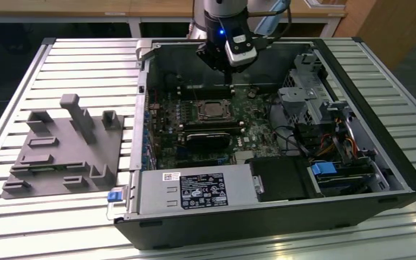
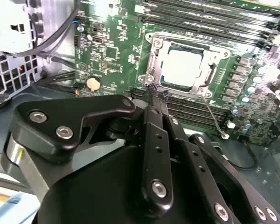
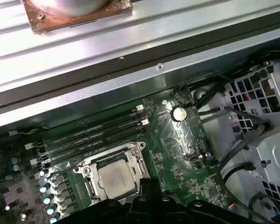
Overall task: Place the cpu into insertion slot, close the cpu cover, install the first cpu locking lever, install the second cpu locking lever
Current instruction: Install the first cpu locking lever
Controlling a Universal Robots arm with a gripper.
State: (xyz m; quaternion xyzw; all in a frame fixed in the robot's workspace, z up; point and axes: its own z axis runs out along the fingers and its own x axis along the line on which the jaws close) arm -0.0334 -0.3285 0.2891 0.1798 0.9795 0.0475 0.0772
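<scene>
The cpu (image 2: 181, 66) lies flat in the insertion slot (image 2: 155, 43), silver-grey top up, on the green motherboard. The cpu cover (image 2: 206, 70), a thin silvery frame, lies down around it. A thin wire locking lever (image 2: 213, 116) sticks out loose from one corner of the socket. In both wrist views my gripper (image 2: 156, 92) is shut with nothing in it, its tips just beside the socket's edge. The cpu (image 3: 116, 179) and gripper (image 3: 148, 183) also appear in the first wrist view. In the exterior view the gripper (image 1: 229, 84) hangs above the board, behind the socket (image 1: 212, 110).
The open computer case (image 1: 381, 162) lies on a slatted metal table (image 1: 63, 54). Long memory slots (image 2: 196, 109) run beside the socket. A black block (image 1: 208, 142) sits in front of it. Drive cages and cables (image 1: 324, 124) crowd the exterior view's right. A grey fixture (image 1: 63, 151) stands at the left.
</scene>
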